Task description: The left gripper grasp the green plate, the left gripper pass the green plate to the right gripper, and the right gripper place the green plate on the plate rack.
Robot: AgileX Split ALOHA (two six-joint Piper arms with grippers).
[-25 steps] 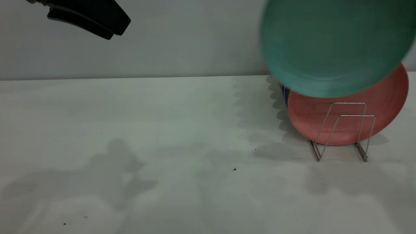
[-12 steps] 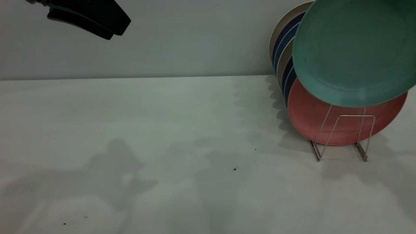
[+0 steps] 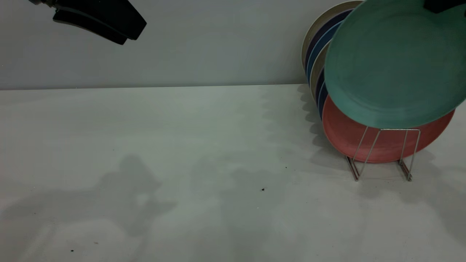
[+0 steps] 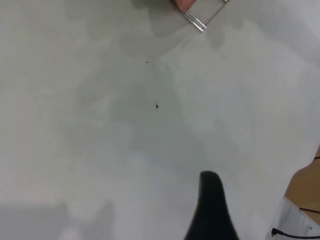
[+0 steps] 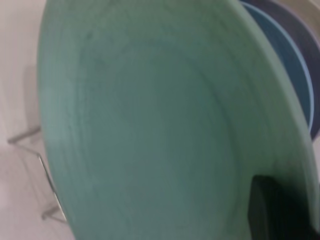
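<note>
The green plate hangs tilted in the air at the far right, in front of the salmon-pink plate. Its lower edge is level with the top of the front loop of the plate rack. My right gripper is shut on the plate's upper rim and only its tip shows. In the right wrist view the green plate fills the picture, with one black finger over its rim. My left gripper is raised at the far left, open and empty. One of its fingers shows over bare table.
Several blue and beige plates stand upright in the rack behind the pink one, against the back wall. A corner of the rack shows in the left wrist view. The white table carries small dark specks.
The green plate has moved right and down, now lower over the rack's front loops and covering more of the pink plate. The left gripper has not moved.
</note>
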